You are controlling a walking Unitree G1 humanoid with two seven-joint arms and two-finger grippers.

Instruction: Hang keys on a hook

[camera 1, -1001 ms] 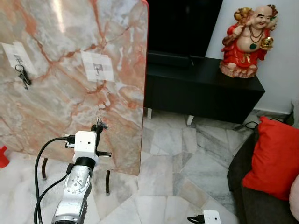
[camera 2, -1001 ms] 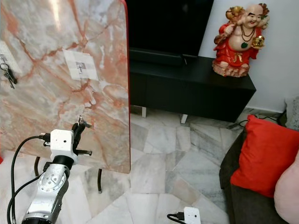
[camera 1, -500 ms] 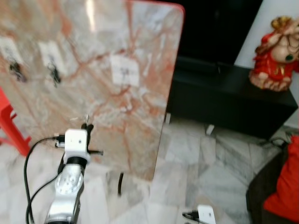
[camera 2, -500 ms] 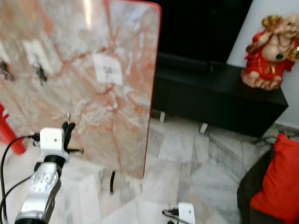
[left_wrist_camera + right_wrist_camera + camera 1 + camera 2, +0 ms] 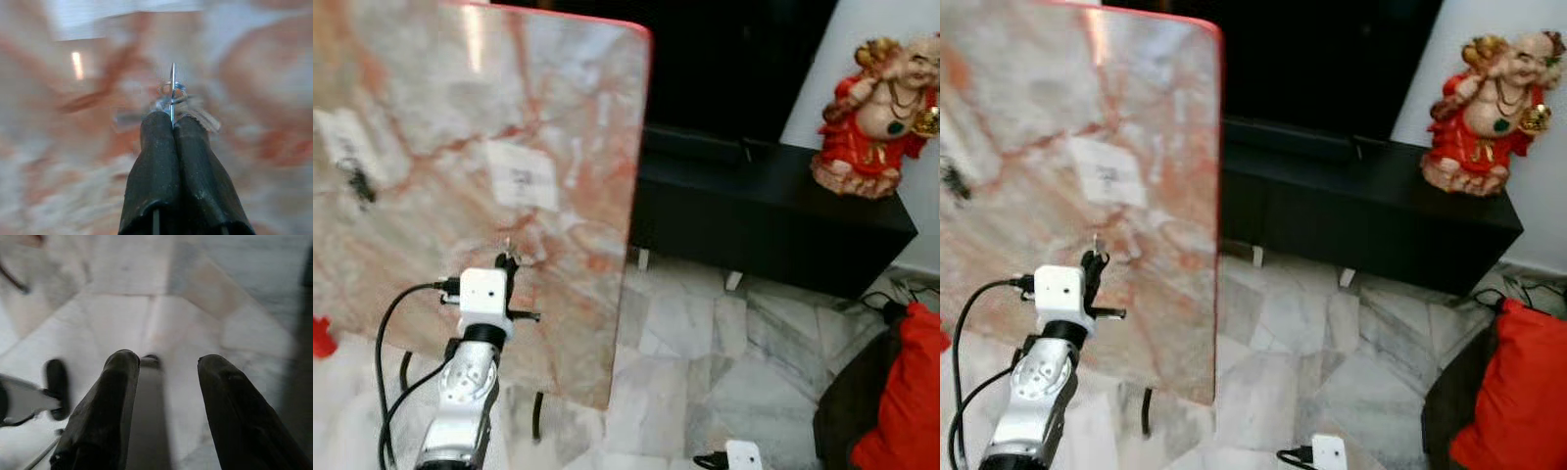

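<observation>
A small key ring (image 5: 172,93) sticks out from the tips of my left gripper (image 5: 172,120), which is shut on it. That gripper (image 5: 506,262) is raised in front of an upright marble board (image 5: 578,117), a little below a white patch with a small hook (image 5: 522,176). Further left on the board, another white patch (image 5: 340,135) has a dark bunch of keys (image 5: 357,182) hanging from it. My right gripper (image 5: 166,363) hangs low over the marble floor, open and holding nothing.
The board stands on thin dark legs (image 5: 538,416). Right of it are a black low cabinet (image 5: 773,211) carrying a red figurine (image 5: 876,117), a red cushion (image 5: 901,411) on a dark sofa, and cables on the floor (image 5: 891,304).
The head camera has swung, so the whole scene has shifted. My left gripper stays shut on the key ring, still below the hook patch.
</observation>
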